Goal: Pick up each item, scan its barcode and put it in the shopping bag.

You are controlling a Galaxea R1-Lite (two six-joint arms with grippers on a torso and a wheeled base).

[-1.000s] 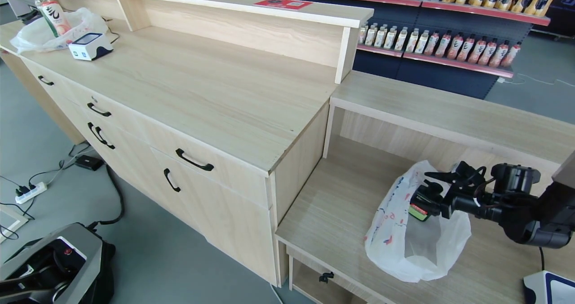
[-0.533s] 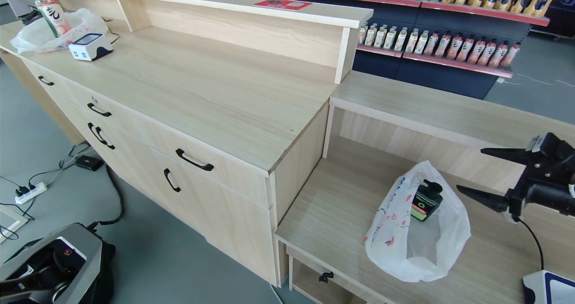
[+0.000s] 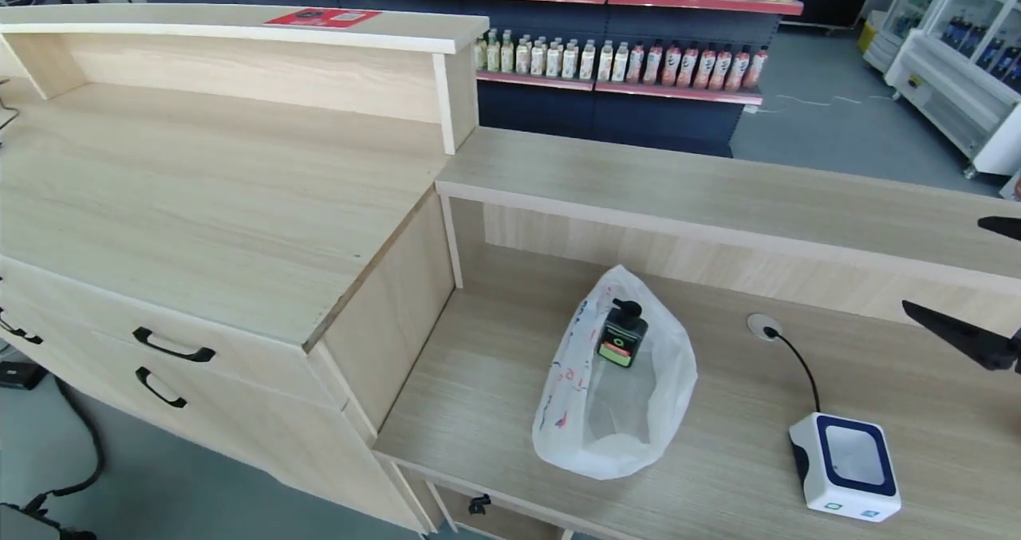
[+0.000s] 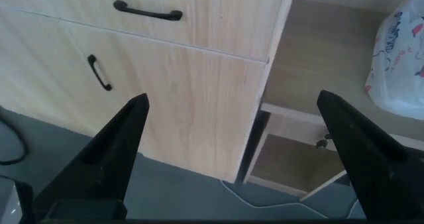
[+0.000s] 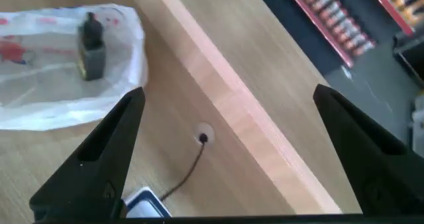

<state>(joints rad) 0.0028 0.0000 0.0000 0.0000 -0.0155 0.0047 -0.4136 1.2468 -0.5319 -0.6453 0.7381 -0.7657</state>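
A white shopping bag (image 3: 614, 412) lies open on the low counter, with a black pump bottle (image 3: 623, 334) resting inside it. The bag (image 5: 40, 98) and bottle (image 5: 91, 45) also show in the right wrist view. My right gripper (image 3: 943, 262) hangs open and empty well to the right of the bag, above the counter; it is seen wide apart in its own view (image 5: 228, 90). The white and blue barcode scanner (image 3: 845, 464) sits near the counter's front right. My left gripper (image 4: 233, 98) is open and empty, low in front of the cabinet doors, with the bag's edge (image 4: 401, 58) beyond it.
A tall wooden cabinet (image 3: 199, 205) with black handles (image 3: 172, 348) stands left of the low counter. A raised ledge (image 3: 718, 197) runs behind the bag. The scanner cable goes into a grommet hole (image 3: 764, 329). Shelves of bottles (image 3: 614, 61) line the back.
My right gripper let go of the black bottle, leaving it in the bag, and drew back to the right, open. The head camera has swung right, so the whole picture shifted.
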